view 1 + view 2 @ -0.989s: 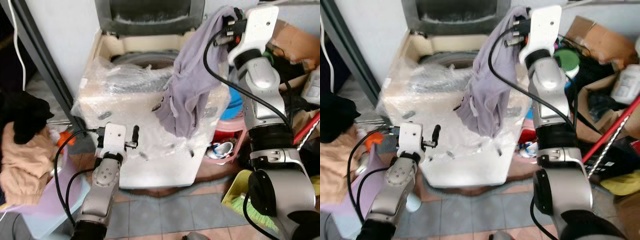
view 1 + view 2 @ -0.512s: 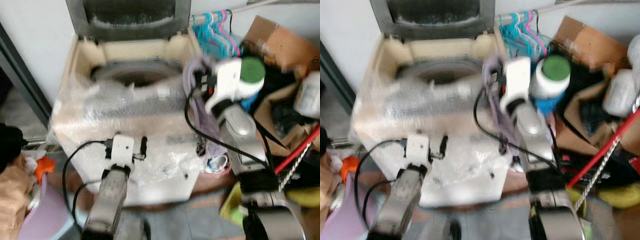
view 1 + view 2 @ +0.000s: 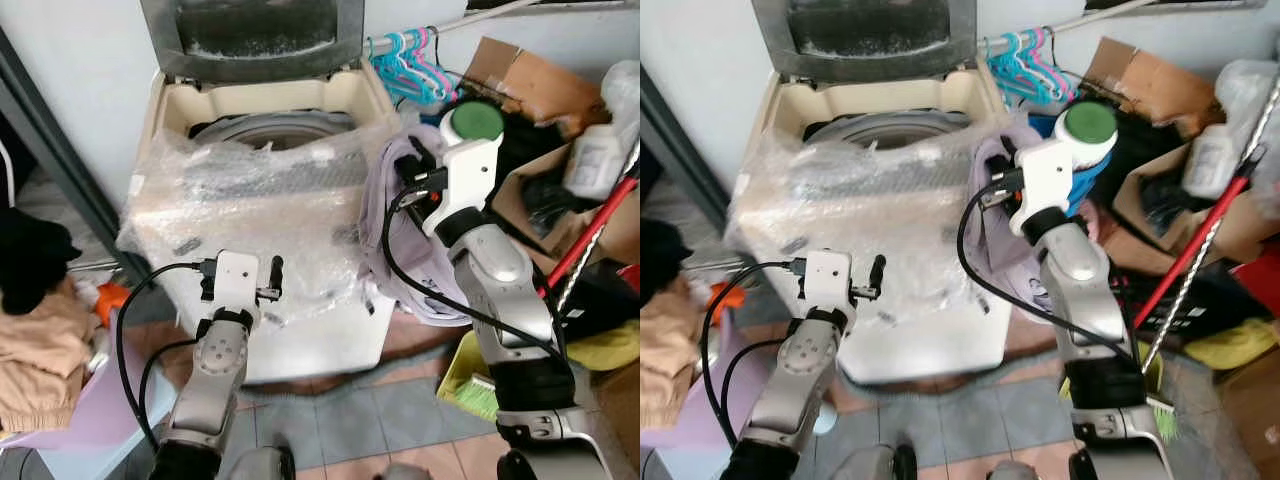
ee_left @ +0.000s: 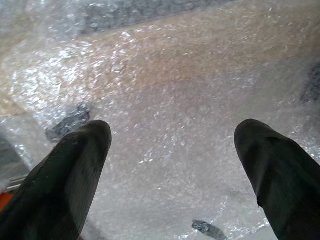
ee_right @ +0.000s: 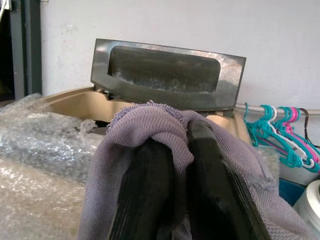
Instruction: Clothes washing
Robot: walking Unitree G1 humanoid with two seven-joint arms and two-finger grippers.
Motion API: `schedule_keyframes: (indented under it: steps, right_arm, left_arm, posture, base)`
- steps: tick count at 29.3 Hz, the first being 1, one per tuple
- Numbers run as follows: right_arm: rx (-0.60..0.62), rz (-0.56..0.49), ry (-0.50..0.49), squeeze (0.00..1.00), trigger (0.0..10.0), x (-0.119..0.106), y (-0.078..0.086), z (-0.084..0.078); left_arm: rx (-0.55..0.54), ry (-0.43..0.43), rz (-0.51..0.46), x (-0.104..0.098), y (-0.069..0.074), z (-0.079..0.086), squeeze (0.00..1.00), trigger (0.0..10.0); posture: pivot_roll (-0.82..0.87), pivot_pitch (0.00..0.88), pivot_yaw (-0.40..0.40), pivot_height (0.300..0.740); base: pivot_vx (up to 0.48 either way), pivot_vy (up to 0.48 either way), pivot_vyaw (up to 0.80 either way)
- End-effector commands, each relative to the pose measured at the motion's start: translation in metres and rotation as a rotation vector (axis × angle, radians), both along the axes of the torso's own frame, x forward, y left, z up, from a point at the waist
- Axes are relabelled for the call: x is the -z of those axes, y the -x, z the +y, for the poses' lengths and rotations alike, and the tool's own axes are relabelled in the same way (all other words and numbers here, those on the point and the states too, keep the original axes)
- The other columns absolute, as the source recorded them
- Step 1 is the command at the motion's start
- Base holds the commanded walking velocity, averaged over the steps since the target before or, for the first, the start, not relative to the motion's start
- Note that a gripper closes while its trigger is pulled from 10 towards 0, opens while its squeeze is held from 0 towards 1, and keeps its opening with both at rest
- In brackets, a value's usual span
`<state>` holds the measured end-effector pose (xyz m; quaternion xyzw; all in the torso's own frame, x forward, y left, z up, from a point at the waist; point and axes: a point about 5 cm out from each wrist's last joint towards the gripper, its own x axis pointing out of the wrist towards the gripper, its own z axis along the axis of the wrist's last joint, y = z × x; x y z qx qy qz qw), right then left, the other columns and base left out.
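Purple cloth (image 3: 400, 235) pinched tight in right fingers (image 5: 215, 200) beside washer (image 3: 260, 110), left fingers (image 4: 75, 170) spread apart; next, lift over tub and drop.

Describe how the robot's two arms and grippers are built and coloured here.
Both arms are silver with dark joint bands. Each wrist carries a white block and looping black cables. The left gripper and right gripper each have two long black fingers.
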<state>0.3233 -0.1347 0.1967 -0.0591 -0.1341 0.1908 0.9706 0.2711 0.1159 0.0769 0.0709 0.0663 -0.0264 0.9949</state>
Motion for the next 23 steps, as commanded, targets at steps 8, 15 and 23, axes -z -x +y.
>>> schedule_keyframes:
  steps: [8, 15, 23]
  right_arm:
    - [-0.041, -0.032, -0.023, 0.00, 10.0, -0.009, 0.010, 0.011]
    - [-0.032, -0.003, -0.022, 0.00, 10.0, 0.003, 0.021, 0.012]
    - [0.001, -0.007, -0.029, 0.00, 10.0, 0.001, 0.020, 0.011]
  left_arm:
    - [-0.109, -0.071, 0.017, 0.004, 0.001, 0.021, 0.00, 10.0]
    - [-0.109, -0.072, 0.030, 0.006, 0.007, 0.027, 0.00, 10.0]
    - [-0.077, -0.044, 0.028, 0.006, 0.009, 0.027, 0.00, 10.0]
  posture:
    - [-0.08, 0.000, 0.055, 0.740]
    - [-0.08, 0.000, 0.058, 0.740]
    - [-0.08, 0.000, 0.059, 0.740]
  base:
    - [0.000, 0.000, 0.79]
    - [0.000, 0.000, 0.57]
    - [0.107, 0.000, 0.00]
